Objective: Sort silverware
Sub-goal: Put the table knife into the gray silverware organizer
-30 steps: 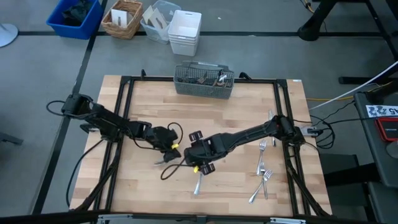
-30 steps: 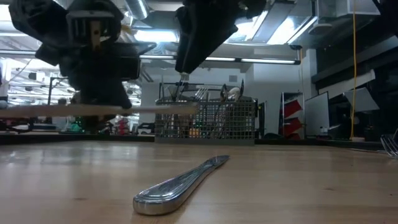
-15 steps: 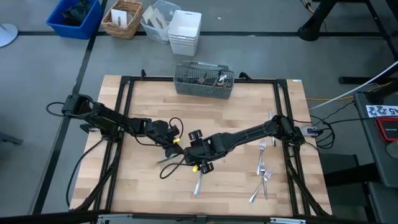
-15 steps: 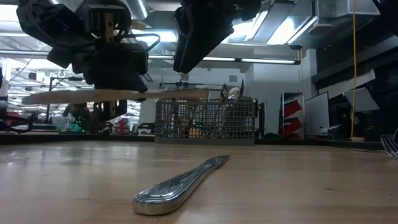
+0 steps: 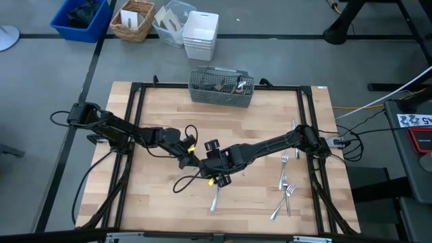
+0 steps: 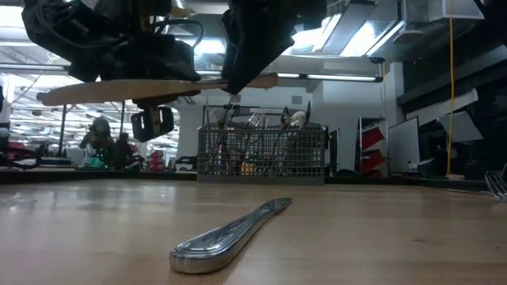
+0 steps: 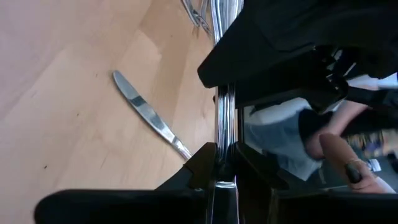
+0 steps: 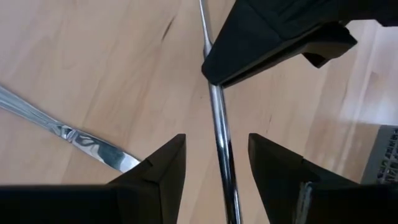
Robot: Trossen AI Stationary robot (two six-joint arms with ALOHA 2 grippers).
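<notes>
Left gripper (image 7: 219, 180): clenched on a held piece (image 7: 224, 118) of silverware, level above the bench (image 5: 162, 121) centre, apparently offered for handover.
Right gripper (image 8: 214, 163): released, fingers straddling that piece, likely to take it.
Knife (image 5: 214, 198): one, flat on the bench just below.
Forks (image 5: 285, 185): about four, right side.
Caddy (image 5: 221, 86): one, far edge, partly filled.

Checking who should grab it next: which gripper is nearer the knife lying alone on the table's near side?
Right. The right gripper hovers almost directly above the knife, fingers open. The left gripper is farther back and to the left, shut on another piece of silverware.
</notes>
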